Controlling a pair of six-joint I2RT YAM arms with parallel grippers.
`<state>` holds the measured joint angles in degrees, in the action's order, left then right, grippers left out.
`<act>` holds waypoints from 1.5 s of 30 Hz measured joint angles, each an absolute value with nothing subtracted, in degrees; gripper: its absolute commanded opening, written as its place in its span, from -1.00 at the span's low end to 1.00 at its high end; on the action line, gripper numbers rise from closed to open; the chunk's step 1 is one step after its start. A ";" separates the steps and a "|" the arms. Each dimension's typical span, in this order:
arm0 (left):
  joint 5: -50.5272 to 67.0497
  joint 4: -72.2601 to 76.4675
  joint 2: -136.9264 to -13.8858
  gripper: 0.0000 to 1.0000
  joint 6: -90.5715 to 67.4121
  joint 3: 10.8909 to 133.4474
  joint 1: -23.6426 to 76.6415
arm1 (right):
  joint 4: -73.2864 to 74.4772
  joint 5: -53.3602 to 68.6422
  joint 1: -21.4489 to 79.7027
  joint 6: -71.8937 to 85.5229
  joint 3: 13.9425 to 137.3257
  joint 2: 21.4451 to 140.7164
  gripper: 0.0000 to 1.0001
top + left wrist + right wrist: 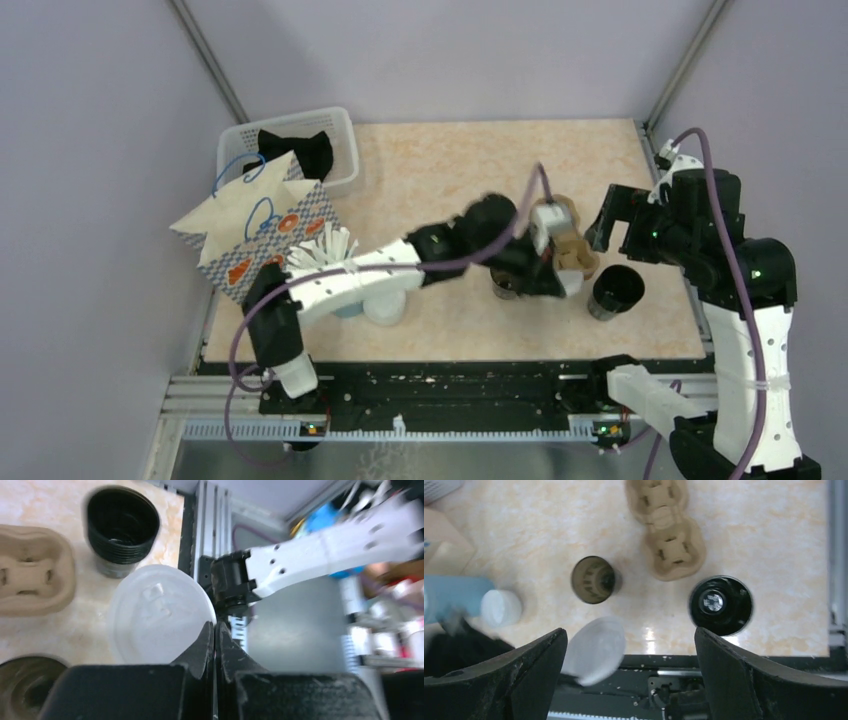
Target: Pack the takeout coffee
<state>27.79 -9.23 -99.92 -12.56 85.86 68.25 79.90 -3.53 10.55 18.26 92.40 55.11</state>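
Observation:
The takeout coffee's dark brown cup point(505, 285) point(593, 580) point(25, 687) stands lidless on the table near the middle. Its round greyish-white lid point(160, 615) point(594, 650) hangs tilted above the table's front edge. My left gripper point(215, 627) point(555, 275) is shut on the lid's rim, just right of the brown cup. My right gripper point(629, 632) point(620, 225) hovers open and holds nothing, above the cardboard carrier and the black cup.
A lidless black cup point(615, 290) point(720, 605) point(122, 527) stands right of a cardboard cup carrier point(570, 248) point(664, 530) point(35, 575). At the left are a patterned paper bag point(255, 235), a white basket point(340, 125) and a light blue cup of straws point(320, 255).

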 measured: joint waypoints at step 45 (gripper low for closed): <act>56.21 47.94 -95.33 -1.00 -107.94 58.37 30.50 | 42.76 11.62 34.85 27.11 76.90 67.68 0.94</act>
